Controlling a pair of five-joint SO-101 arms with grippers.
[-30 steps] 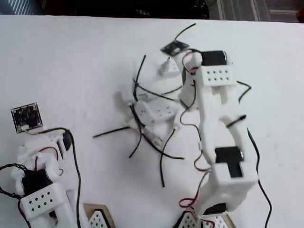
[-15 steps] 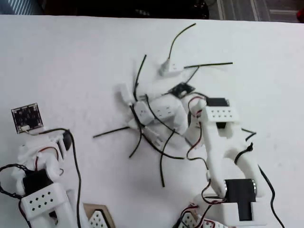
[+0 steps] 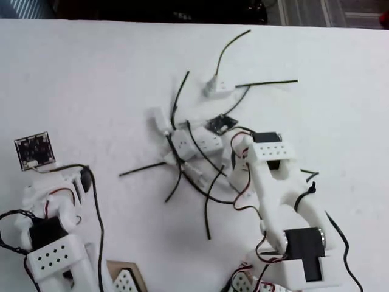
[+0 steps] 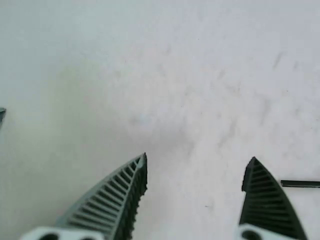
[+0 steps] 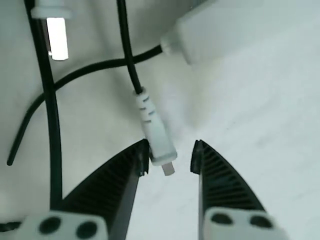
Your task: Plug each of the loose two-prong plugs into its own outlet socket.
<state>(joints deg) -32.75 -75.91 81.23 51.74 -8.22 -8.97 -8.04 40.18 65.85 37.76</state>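
Right gripper (image 5: 170, 148) is sitting open, straddling the white two-prong plug (image 5: 155, 131) lying mid-surface beside the outlet strip (image 3: 203, 143); best closing squarely on plug body, not cord, leaving prongs free. Left gripper (image 4: 195, 162) is sitting open near front-left corner
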